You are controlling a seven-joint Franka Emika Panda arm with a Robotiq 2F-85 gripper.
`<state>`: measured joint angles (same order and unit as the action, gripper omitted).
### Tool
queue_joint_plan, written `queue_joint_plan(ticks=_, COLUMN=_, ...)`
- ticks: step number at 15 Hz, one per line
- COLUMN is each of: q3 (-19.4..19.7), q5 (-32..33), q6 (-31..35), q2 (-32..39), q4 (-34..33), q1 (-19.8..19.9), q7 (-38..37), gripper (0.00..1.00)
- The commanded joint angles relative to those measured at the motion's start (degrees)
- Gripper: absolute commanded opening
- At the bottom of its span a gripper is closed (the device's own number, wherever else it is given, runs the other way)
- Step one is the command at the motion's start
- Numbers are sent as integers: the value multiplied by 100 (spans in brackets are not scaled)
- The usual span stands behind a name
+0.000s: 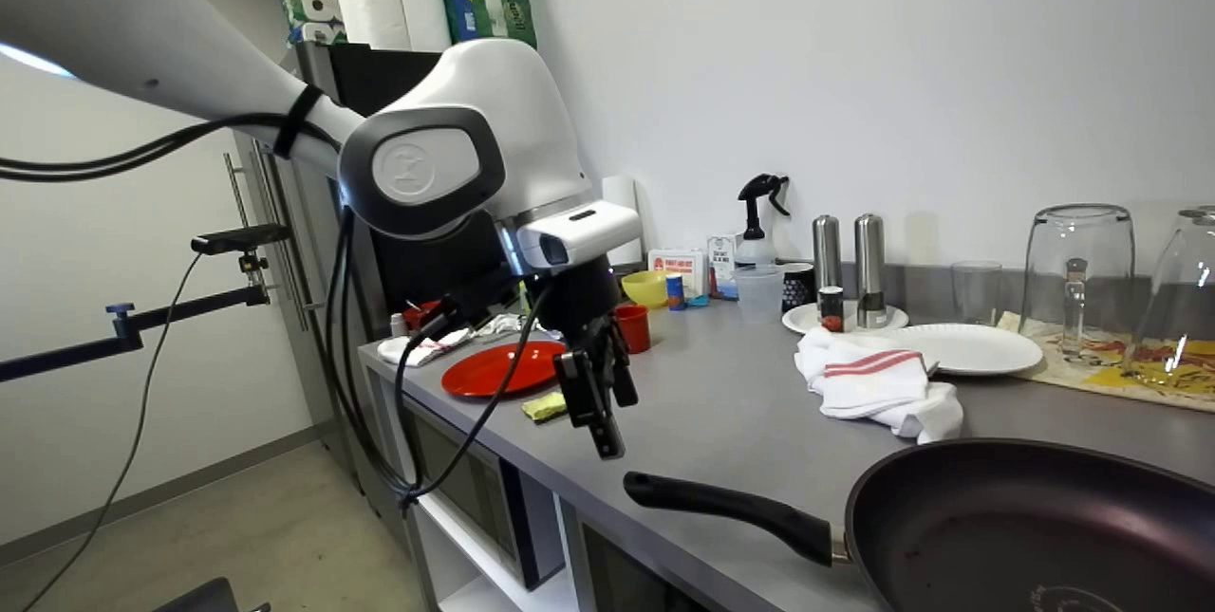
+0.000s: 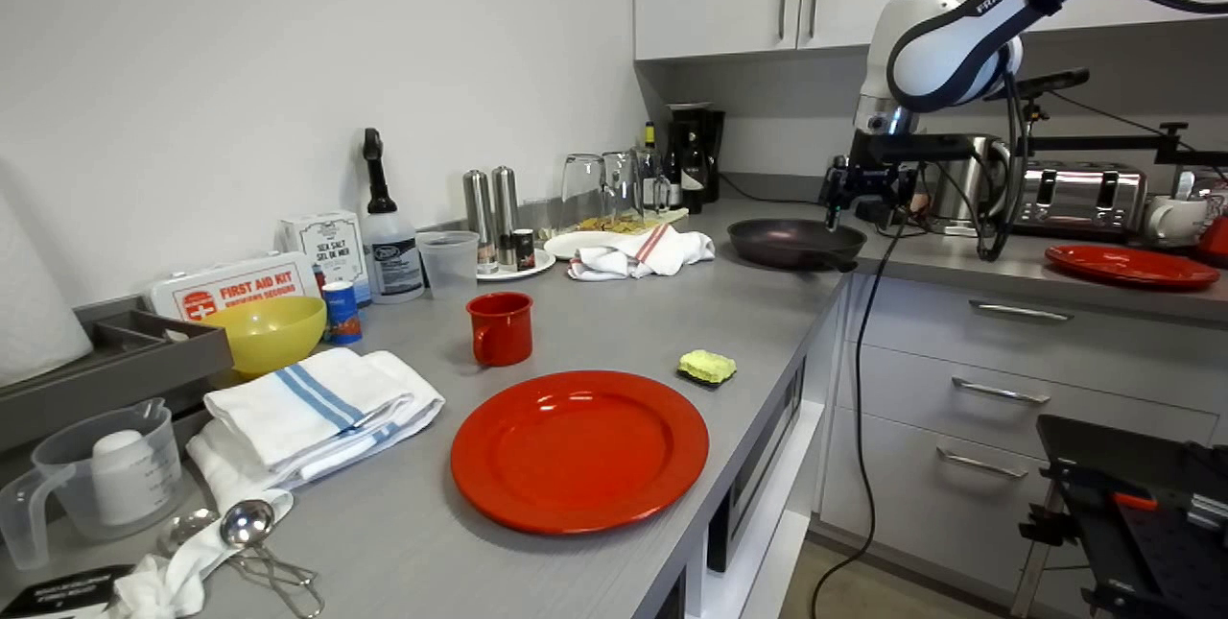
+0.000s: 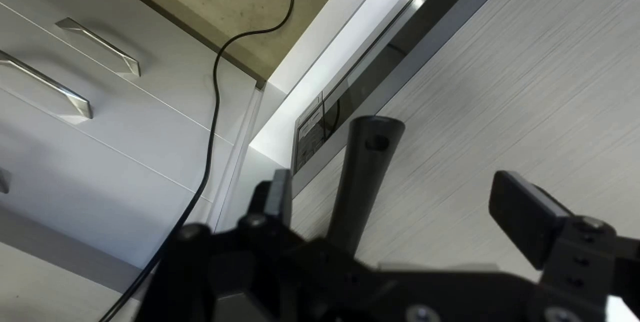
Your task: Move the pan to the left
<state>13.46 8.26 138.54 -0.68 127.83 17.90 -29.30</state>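
The pan (image 1: pixel 1035 527) sits on the worktop (image 1: pixel 721 394) at its corner, its handle (image 3: pixel 362 182) reaching out near the front edge. The end effector (image 3: pixel 395 197) hangs just above the handle with its fingers (image 3: pixel 525 217) spread well apart, gripping nothing; the handle's holed tip shows between them in the wrist view, nearer one finger than the other. A gap shows between fingertips (image 1: pixel 606 441) and handle in an exterior view. A red-striped towel (image 1: pixel 878 389) lies crumpled just beside the pan, the white plate (image 1: pixel 968 348) close beside it, and two mills (image 1: pixel 869 261) stand upright near by on a saucer (image 1: pixel 800 319). Well apart from the pan lies the red plate (image 2: pixel 580 451), with a sponge (image 2: pixel 707 367) and a mug (image 2: pixel 502 331) near it. A folded blue-striped towel (image 2: pixel 317 403) lies near the bowl (image 2: pixel 276 336). Around the corner a second red plate (image 2: pixel 1132 267) lies in front of the toaster (image 2: pixel 1079 199).
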Motion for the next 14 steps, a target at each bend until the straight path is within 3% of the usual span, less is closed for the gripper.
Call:
queue_joint_plan(ticks=1, q3=80, q5=42, q6=15, q2=18, q4=-13, q1=-71, q7=-16, gripper=100)
queue_joint_plan(ticks=7, q3=150, q5=74, q6=274, q2=454, q4=-184, q1=-65, q7=-327, gripper=100)
queue_joint_plan(ticks=14, q3=434, q5=-269, q6=426, q2=1318, q4=-929, q1=-100, q7=-1041, gripper=100)
